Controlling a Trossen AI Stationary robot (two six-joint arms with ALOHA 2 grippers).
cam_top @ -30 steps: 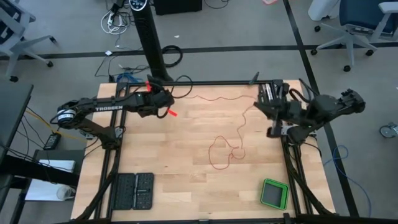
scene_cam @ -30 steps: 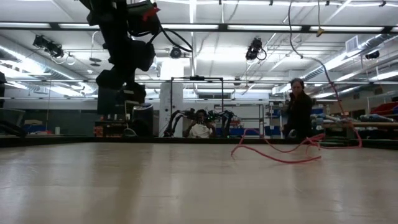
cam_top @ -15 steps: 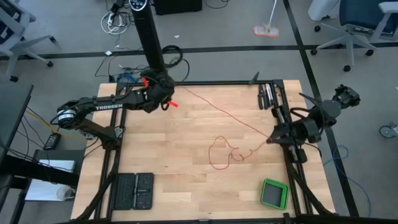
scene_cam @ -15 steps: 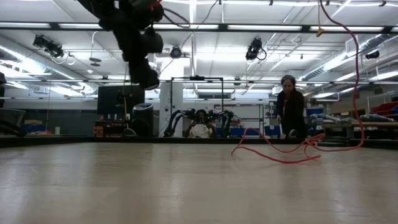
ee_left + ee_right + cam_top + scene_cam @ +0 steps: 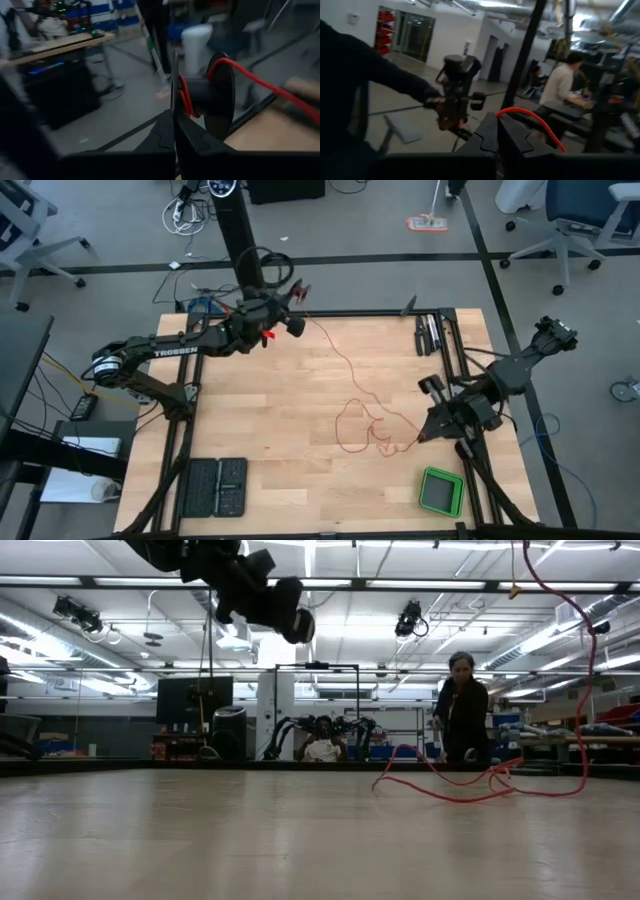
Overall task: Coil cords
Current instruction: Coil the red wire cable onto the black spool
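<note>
- High view: cord [image 5: 352,393], thin and red-orange, runs from the left gripper [image 5: 291,323] at the bench's [image 5: 270,440] far edge across the wood to the right gripper [image 5: 424,436] near the bench's right side. Short of the right jaws it lies in loose loops on the boards. A green tray [image 5: 441,491] sits on the bench corner just on the near side of the right gripper, and a black keyboard-like slab [image 5: 213,487] lies at the opposite near corner, well apart from both grippers.
- Low view: left gripper [image 5: 288,615] hangs high above the bench [image 5: 300,840]. Cord [image 5: 450,785] lies in slack red curves on the far part of the boards, with one strand rising steeply out of the picture. A person [image 5: 462,720] stands in the room behind.
- Left wrist view: jaws are together, clamped on a black spool [image 5: 202,95]; a few turns of cord [image 5: 186,96] are wound on its hub, and the strand leaves over the flange.
- Right wrist view: jaws are together, pinching the cord [image 5: 532,121], which arcs away from the fingertips. The left arm [image 5: 455,105] shows farther off, and a seated person [image 5: 560,82] beyond.
</note>
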